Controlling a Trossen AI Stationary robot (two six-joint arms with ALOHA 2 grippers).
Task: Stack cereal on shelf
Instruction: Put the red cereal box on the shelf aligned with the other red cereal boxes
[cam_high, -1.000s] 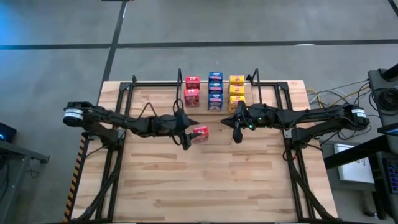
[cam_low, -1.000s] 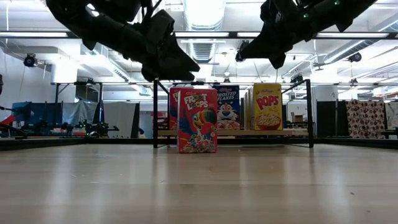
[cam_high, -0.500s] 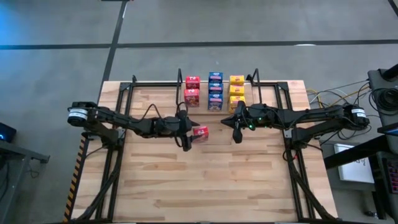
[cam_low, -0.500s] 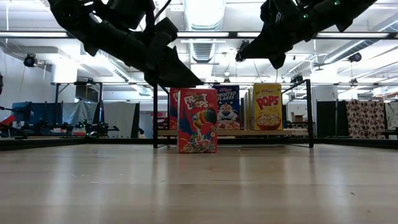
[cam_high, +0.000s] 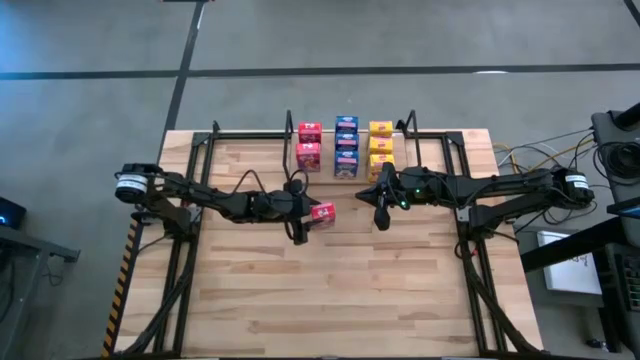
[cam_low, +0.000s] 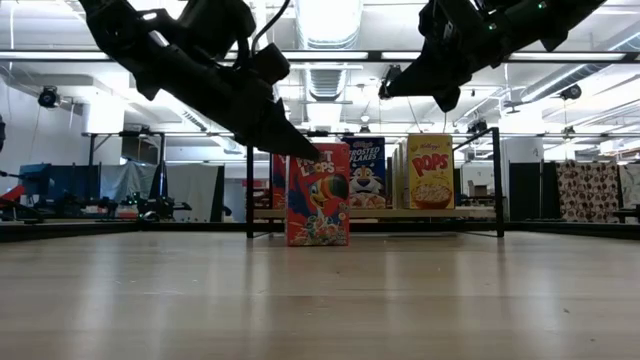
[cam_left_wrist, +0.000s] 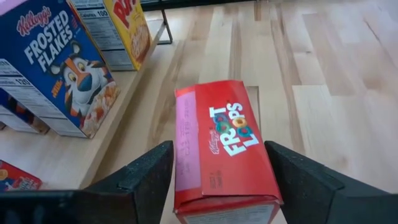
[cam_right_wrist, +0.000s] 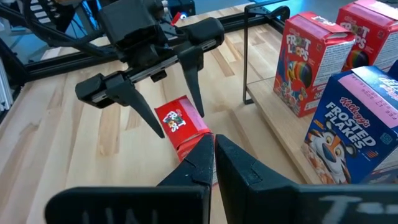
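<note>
On the wooden table (cam_high: 330, 290): light, stiff red cereal box (cam_left_wrist: 224, 146), crushable; best taken across side faces. Left gripper (cam_left_wrist: 217, 180) wide, straddling it.

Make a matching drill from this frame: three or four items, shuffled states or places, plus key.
Items:
1. left gripper
2. right gripper
3. loose red box
4. yellow boxes

States or places:
A. on the shelf, right end
B. shut, empty, above the table
C. open, straddling a box
D. upright on the table before the shelf

Pairs: 1-C, 2-B, 3-D, 4-A
</note>
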